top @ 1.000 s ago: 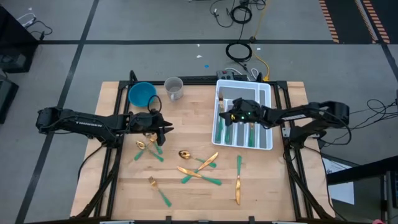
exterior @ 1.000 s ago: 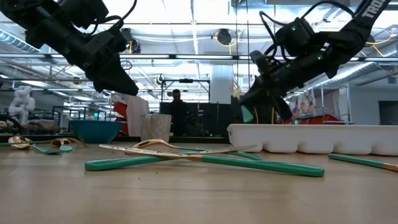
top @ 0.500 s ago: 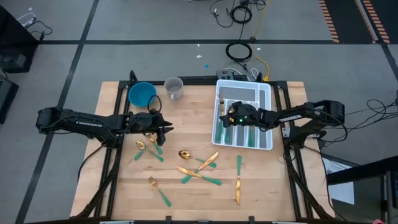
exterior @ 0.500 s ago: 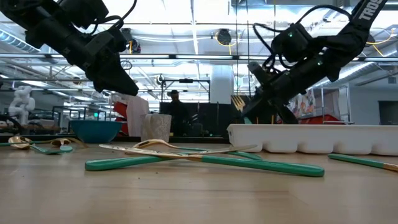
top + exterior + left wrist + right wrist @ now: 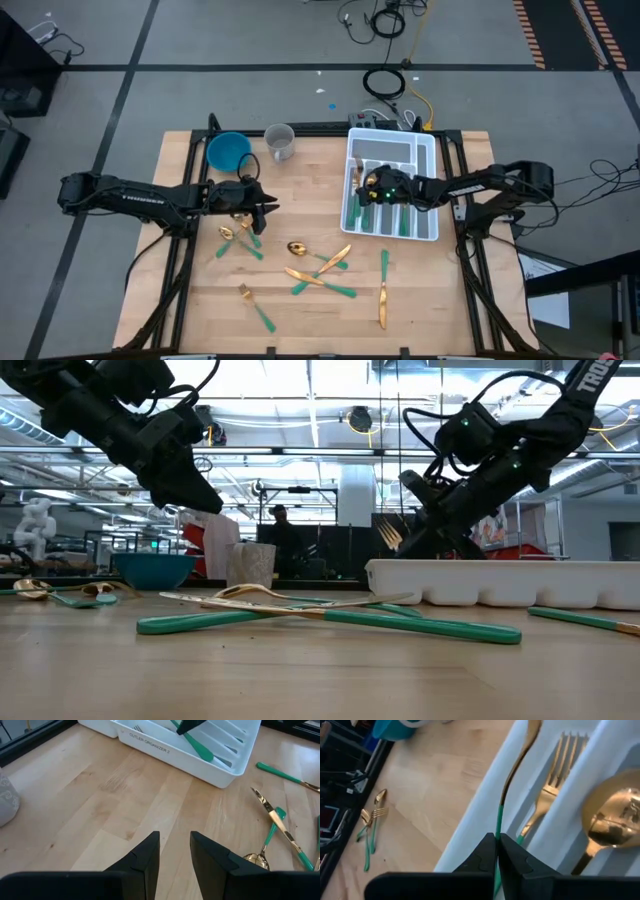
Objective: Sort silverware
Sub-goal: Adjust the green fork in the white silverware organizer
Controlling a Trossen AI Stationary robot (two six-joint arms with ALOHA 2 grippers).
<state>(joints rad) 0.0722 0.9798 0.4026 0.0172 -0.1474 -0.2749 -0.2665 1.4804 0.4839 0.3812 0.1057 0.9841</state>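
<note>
A: Why is the right gripper (image 5: 372,190) parked at centre right of the high view, over the white organizer tray (image 5: 428,150)?

B: Its fingers are pinched tight on the green handle of a fork (image 5: 390,533). In the low view, right of centre, the gold tines tilt up just above the tray's near wall, so I judge it is lining the fork up with the leftmost slot, where another fork (image 5: 555,780) lies already.

A: So like goes with like?

B: It looks that way; a spoon (image 5: 610,827) sits in the neighbouring slot at the right edge of the right wrist view.

A: And the left gripper (image 5: 262,212)?

B: It hangs left of centre in the high view, above the bare wood, fingers a little apart and holding nothing. Probably waiting close to the next pieces.

A: Where is the rest of the silverware (image 5: 320,272)?

B: Loose on the table (image 5: 300,330) across the lower middle of the high view, some crossed over each other, plus a small cluster (image 5: 238,240) just below the left gripper. The blue bowl (image 5: 228,150) and grey mug (image 5: 280,142) stand at upper left, apart from it all
</note>
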